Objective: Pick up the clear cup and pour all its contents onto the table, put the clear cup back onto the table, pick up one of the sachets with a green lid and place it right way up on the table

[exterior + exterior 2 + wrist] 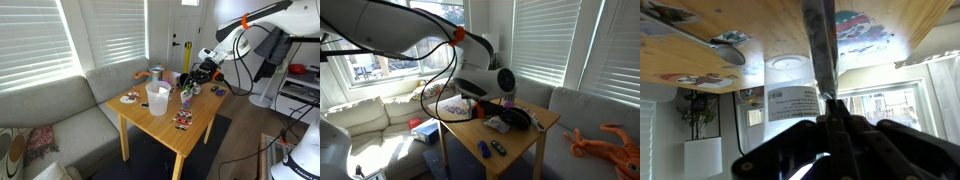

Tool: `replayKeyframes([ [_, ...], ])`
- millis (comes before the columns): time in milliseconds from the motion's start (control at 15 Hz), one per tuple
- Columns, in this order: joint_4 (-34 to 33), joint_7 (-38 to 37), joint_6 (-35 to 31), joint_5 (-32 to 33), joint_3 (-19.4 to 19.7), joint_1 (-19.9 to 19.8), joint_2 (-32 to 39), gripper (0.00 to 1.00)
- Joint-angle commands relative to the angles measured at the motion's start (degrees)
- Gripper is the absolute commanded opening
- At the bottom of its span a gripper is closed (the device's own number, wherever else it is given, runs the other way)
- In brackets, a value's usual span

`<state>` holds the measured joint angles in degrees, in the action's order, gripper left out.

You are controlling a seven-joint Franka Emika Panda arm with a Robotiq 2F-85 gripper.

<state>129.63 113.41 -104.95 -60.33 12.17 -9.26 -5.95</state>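
Found the gripper point(828, 104) clamped shut on the sachet with a green lid point(818, 45), seen edge-on in the wrist view as a thin dark strip running from the fingertips up to the table point(700, 45); could not confirm contact with the wood, nor make out the cap there. Located the same gripper point(192, 86) in an exterior view above the far side of the table point(200, 118), with the sachet point(186, 97) hanging just below it. Noted the clear cup point(157, 97) upright near the middle of the top, just beside the gripper but apart from it. Logged loose Christmas stickers point(183, 120) lying flat on the smooth light wood, and a grey container point(157, 73) behind the cup. Recorded a grey sofa point(60, 115) against one table edge, slatted blinds point(35, 40) above it, and a dark rug point(215, 135) underneath.
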Motion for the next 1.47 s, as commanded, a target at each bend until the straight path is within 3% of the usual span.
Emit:
replayKeyframes([
  [0,1.90,1.50,0.04,-0.59,0.28,-1.07,-0.39,0.32],
  [667,2.02,1.19,0.22,0.16,0.17,-1.55,-2.12,0.98],
  [1067,-0.53,-3.10,1.30,2.43,-0.16,-1.41,-5.91,1.00],
  [1400,-4.65,-15.36,-2.04,3.87,-1.84,-0.92,-9.33,1.00],
])
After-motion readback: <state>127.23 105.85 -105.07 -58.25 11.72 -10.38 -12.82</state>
